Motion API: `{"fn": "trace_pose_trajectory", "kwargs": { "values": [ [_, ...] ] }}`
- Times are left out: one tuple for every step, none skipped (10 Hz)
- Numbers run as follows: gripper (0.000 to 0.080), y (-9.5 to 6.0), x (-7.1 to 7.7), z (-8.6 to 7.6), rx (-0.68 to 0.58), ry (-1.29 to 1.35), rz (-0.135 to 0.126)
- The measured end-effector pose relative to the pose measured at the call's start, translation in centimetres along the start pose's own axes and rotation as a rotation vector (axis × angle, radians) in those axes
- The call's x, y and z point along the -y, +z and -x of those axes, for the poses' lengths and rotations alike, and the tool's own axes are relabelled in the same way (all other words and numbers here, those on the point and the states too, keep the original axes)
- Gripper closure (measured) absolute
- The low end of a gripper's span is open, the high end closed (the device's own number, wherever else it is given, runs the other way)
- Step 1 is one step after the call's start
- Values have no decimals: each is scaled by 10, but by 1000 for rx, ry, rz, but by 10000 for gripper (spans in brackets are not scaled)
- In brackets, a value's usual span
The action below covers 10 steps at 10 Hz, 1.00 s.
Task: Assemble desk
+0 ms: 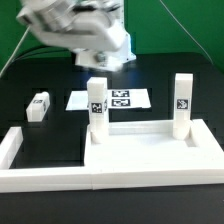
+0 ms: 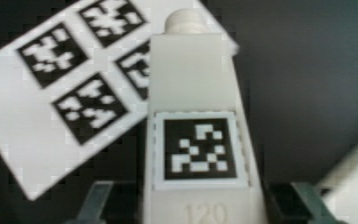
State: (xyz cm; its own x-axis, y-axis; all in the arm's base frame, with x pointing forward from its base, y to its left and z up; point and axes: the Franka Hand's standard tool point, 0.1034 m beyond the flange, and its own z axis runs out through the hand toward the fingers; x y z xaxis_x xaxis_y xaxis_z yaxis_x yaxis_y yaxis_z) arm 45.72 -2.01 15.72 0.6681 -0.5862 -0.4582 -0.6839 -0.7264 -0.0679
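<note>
A white square-post leg (image 1: pixel 97 112) with a black-and-white tag stands upright at the left rear corner of the tabletop (image 1: pixel 140 128). My gripper (image 1: pixel 98 74) comes down from above and is shut on one end of another leg. In the wrist view the leg (image 2: pixel 194 110) runs away from my gripper (image 2: pixel 206 205), with one finger on each side of its near end. Its rounded far tip shows against the black table, and it does not sit in a socket. A third leg (image 1: pixel 183 105) stands upright at the tabletop's right rear corner.
A fourth leg (image 1: pixel 38 105) lies loose on the black table at the exterior view's left. The marker board (image 1: pixel 125 99) (image 2: pixel 78 70) lies behind the tabletop. The long white border frame (image 1: pixel 100 178) wraps the front and both sides.
</note>
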Motion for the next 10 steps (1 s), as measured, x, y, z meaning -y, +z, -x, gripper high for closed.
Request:
{"fn": "trace_pose_trajectory", "kwargs": {
  "values": [
    [511, -13, 16, -2, -63, -17, 11],
    [511, -21, 18, -13, -123, -33, 25],
    [511, -17, 23, -13, -216, -34, -4],
    [511, -13, 22, -7, -248, -48, -6],
    [511, -18, 29, -13, -331, -26, -13],
    [511, -31, 53, -12, -427, 25, 4],
    [511, -48, 85, -12, -509, 28, 4],
    [511, -54, 107, -15, -599, 45, 11],
    [511, -52, 123, -13, -650, 54, 25],
    [511, -46, 137, -10, -715, 58, 21]
  ]
}}
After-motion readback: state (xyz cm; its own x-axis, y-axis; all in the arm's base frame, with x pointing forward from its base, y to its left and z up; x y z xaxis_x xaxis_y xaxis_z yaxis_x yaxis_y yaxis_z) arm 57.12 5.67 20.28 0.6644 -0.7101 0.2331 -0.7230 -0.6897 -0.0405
